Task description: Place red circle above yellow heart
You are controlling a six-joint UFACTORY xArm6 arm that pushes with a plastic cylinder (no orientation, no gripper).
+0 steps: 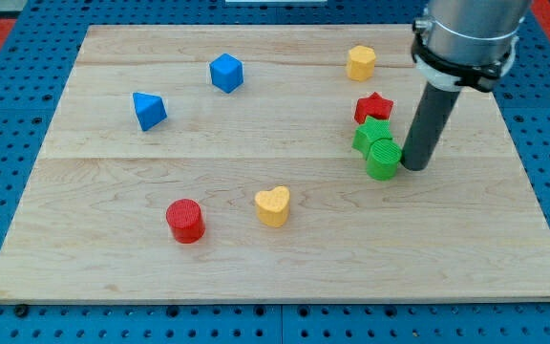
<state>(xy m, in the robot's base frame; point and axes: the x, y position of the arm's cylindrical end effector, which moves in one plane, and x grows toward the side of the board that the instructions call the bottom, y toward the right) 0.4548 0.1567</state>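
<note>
The red circle (185,221) lies on the wooden board at the lower left of centre. The yellow heart (273,205) lies just to its right, a little higher in the view, with a gap between them. My tip (414,164) rests on the board at the view's right, touching or almost touching the right side of a green round block (383,159). It is far to the right of the red circle and the yellow heart.
A green block (370,136) and a red star (374,106) sit just above the green round block. A yellow hexagon (360,62) lies at the top right. A blue cube (226,73) and a blue triangle (148,110) lie at the upper left.
</note>
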